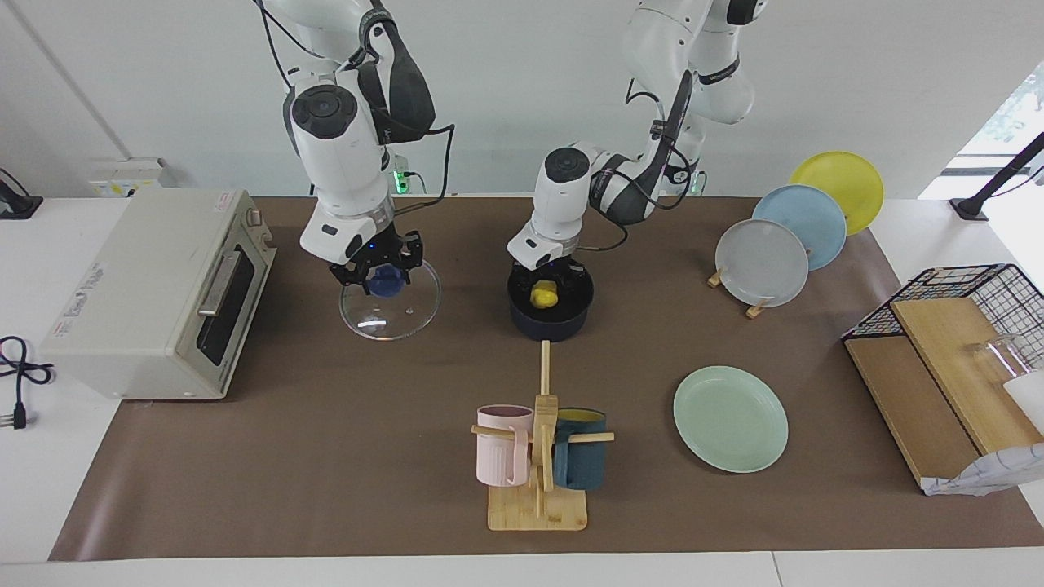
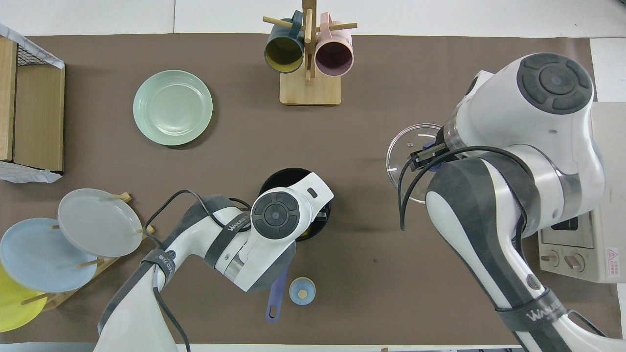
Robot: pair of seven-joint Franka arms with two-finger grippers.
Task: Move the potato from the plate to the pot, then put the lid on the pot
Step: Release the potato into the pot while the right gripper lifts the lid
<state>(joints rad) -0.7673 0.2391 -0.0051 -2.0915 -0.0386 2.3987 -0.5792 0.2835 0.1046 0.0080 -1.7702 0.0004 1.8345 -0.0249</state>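
The potato (image 1: 545, 295) lies in the pot (image 1: 550, 308); the left gripper (image 1: 548, 274) sits at the rim, its opening unclear. The right gripper (image 1: 382, 277) grips the lid (image 1: 390, 308) by its knob, over the mat. Keep the lid level; clear the left arm before lowering.

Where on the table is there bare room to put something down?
Bare mat lies between the toaster oven and the mug rack, and between the pot and the green plate. It is crowded around the pot, under the left gripper.
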